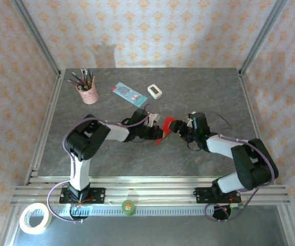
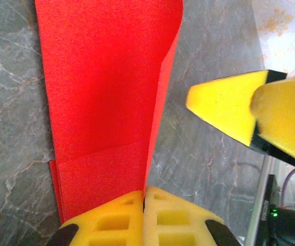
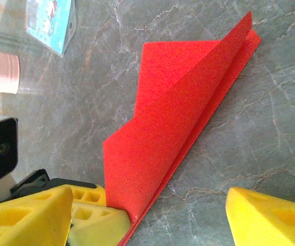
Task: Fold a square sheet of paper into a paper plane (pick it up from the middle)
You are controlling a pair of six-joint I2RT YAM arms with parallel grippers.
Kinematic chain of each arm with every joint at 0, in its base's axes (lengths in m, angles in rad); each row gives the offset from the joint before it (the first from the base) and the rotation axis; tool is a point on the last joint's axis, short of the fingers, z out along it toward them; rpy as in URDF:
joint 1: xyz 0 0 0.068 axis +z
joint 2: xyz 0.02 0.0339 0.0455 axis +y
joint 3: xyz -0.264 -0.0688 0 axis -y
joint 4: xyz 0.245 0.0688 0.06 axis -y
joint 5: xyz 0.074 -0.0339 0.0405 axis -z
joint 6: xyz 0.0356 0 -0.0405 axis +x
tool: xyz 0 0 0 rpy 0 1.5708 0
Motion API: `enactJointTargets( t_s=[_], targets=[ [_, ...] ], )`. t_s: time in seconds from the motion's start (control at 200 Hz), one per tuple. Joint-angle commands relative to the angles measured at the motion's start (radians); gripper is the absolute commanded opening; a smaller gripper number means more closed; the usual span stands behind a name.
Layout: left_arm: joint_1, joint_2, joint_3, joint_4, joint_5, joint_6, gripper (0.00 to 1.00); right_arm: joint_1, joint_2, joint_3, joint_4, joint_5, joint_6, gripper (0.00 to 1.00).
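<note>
The red sheet of paper [image 1: 166, 126] lies mid-table, folded into a long narrow shape with creases. One flap [image 3: 157, 138] stands up off the layers under it and runs to a sharp tip at the far end. My left gripper [image 2: 144, 193] is shut on the near edge of the paper [image 2: 106, 102], its yellow fingers [image 3: 93, 218] pressed together. My right gripper [image 3: 148, 192] is open, with one finger on either side of the paper's near corner and neither touching it. In the left wrist view the right gripper's yellow fingertips [image 2: 224, 107] hang just right of the paper. The two grippers meet at the sheet in the top view.
A pink cup of pens [image 1: 87, 93], a light blue card [image 1: 127, 92] and a small white block [image 1: 155, 91] stand at the back of the grey stone table [image 1: 209, 92]. A tape roll [image 1: 35, 219] and a green object [image 1: 128, 207] sit at the front rail.
</note>
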Motion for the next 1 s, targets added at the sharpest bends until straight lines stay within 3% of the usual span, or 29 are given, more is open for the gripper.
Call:
enactJointTargets(
  t_s=[0.0, 0.335, 0.766, 0.996],
  targets=[
    [0.015, 0.009, 0.018, 0.061, 0.033, -0.083, 0.00, -0.006, 0.026, 0.042, -0.039, -0.008, -0.052, 0.76],
    [0.028, 0.018, -0.005, 0.130, 0.068, -0.172, 0.00, -0.007, 0.122, 0.124, -0.103, 0.002, -0.092, 0.68],
    [0.034, 0.050, -0.006, 0.132, 0.080, -0.193, 0.00, -0.004, 0.220, 0.180, -0.159, 0.030, -0.098, 0.68],
    [0.034, 0.056, -0.009, 0.118, 0.065, -0.170, 0.04, 0.044, 0.293, 0.254, -0.270, 0.147, -0.136, 0.68]
  ],
)
